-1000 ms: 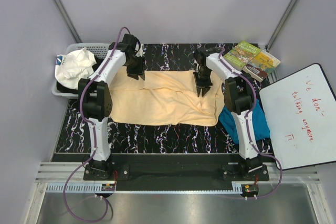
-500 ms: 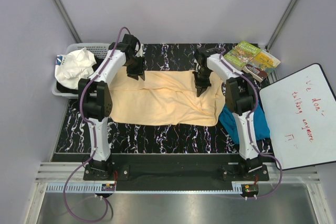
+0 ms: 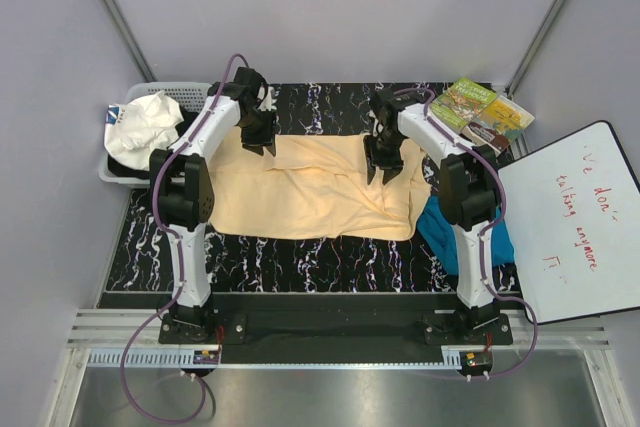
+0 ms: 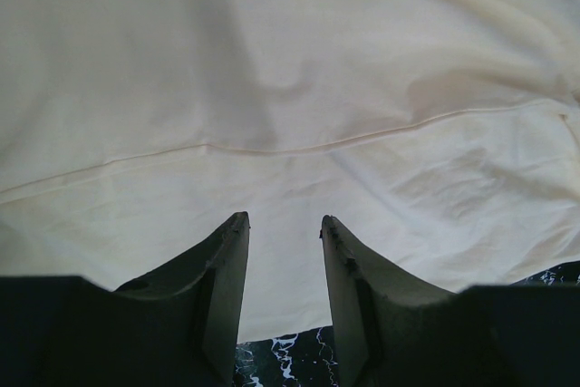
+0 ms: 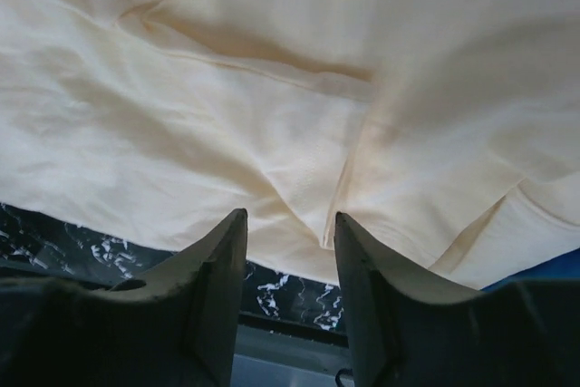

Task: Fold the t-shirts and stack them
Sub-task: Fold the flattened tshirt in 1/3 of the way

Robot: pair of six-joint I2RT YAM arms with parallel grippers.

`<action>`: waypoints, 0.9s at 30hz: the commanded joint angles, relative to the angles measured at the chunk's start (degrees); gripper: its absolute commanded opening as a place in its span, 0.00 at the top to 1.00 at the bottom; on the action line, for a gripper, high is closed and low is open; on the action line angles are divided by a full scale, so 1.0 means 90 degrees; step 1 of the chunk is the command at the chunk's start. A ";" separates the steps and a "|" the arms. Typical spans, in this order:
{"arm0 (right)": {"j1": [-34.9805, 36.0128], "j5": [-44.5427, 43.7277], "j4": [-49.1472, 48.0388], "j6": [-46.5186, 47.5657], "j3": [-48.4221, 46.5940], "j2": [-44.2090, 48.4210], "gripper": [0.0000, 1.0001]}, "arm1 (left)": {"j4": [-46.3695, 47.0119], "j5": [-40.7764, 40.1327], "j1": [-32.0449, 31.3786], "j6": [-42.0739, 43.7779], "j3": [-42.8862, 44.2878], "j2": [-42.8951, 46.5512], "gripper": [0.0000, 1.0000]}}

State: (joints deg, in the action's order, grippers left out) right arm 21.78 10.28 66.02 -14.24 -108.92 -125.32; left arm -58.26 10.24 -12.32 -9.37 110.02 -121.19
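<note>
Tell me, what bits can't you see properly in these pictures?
- Top view: teal t-shirt, partly hidden behind the right arm.
- Top view: whiteboard, cut by the right edge; its red writing is too small to read.
- Top view: basket, contents mostly covered by a white cloth.

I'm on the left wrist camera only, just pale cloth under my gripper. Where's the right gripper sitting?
Observer: The right gripper hangs over the right part of the same pale yellow t-shirt.
Operator: Is it gripping cloth?
Observer: No, its jaws stand open with nothing between them.
Operator: Where's the other shirt?
Observer: The teal t-shirt lies bunched by the right arm, right beside the yellow one's right edge.
</note>
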 commanded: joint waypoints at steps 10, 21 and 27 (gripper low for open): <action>-0.0769 0.0282 -0.1603 -0.0556 0.0657 0.0058 0.44 | 0.0028 -0.0073 0.0031 0.0093 -0.0085 0.0096 0.58; -0.0789 0.0986 -0.2121 -0.0605 0.0872 -0.0002 0.51 | 0.0008 -0.0220 0.0031 0.0113 -0.0183 0.0174 0.58; -0.0789 0.1113 -0.2121 -0.0605 0.1155 -0.0050 0.52 | -0.0001 -0.0220 0.0031 0.0113 -0.0154 0.0154 0.58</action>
State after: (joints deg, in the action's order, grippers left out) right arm 14.35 17.76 47.97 -19.27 -99.94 -125.67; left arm -58.65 9.19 -12.32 -8.99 108.25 -121.19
